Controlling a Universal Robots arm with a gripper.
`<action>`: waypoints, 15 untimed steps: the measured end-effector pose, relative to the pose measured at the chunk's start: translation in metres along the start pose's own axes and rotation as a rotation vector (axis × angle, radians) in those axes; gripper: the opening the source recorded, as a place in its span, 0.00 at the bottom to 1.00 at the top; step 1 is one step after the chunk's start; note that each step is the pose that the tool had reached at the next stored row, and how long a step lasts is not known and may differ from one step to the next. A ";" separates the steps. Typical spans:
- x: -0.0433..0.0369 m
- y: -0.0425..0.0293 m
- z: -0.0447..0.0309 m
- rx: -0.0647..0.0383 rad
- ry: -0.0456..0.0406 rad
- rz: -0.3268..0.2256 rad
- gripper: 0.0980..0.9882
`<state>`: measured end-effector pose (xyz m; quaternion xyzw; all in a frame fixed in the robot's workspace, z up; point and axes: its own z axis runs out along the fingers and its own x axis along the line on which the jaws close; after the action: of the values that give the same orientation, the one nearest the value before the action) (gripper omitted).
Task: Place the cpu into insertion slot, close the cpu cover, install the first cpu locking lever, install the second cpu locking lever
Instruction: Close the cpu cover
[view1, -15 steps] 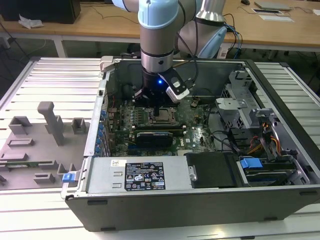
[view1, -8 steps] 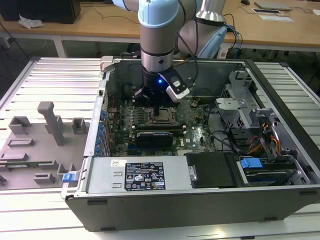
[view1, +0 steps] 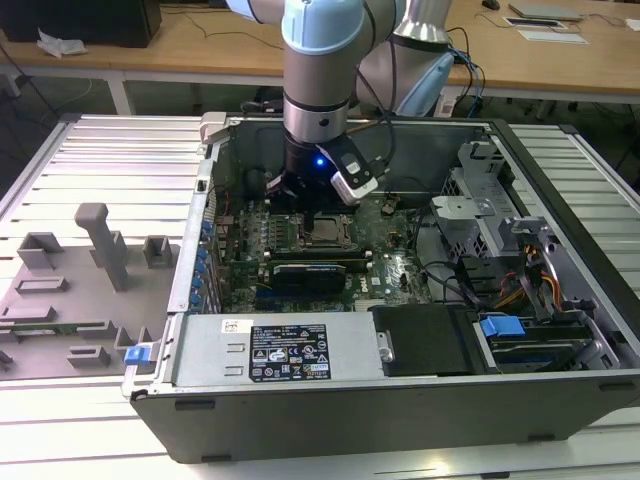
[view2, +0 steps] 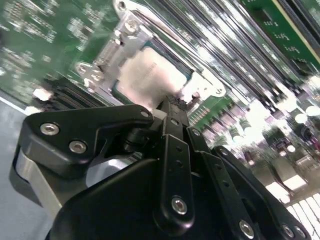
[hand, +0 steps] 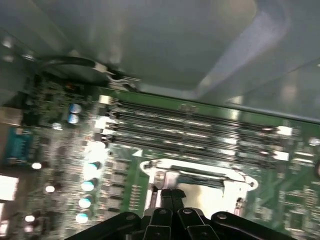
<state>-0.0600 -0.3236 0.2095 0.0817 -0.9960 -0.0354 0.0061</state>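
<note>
The cpu (view2: 147, 75) lies flat in its socket on the green motherboard, pale top up. The silvery cpu cover (view2: 125, 32) lies down around it as a frame, and its edge (hand: 150, 167) shows in the first wrist view with the cpu (hand: 207, 195) inside it. My gripper (view2: 169, 106) stands right over one side of the socket, its black fingers pressed together with nothing seen between them. In the exterior view the gripper (view1: 318, 212) hangs just above the cpu (view1: 328, 233) inside the open computer case. The locking levers I cannot make out.
Rows of memory slots (hand: 200, 130) run beside the socket. A long black card (view1: 310, 272) lies in front of it. The drive cage (view1: 480, 200) and cables stand at the exterior view's right. A grey fixture tray (view1: 80, 280) lies outside the case, at that view's left.
</note>
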 end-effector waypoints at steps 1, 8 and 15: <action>0.0001 0.0000 -0.0001 0.000 0.0014 0.000 0.01; -0.0006 -0.0001 0.0006 -0.018 -0.0005 0.000 0.01; -0.0184 -0.0027 -0.0050 0.007 0.0069 0.001 0.01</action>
<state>-0.0413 -0.3236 0.2142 0.0815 -0.9961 -0.0317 0.0092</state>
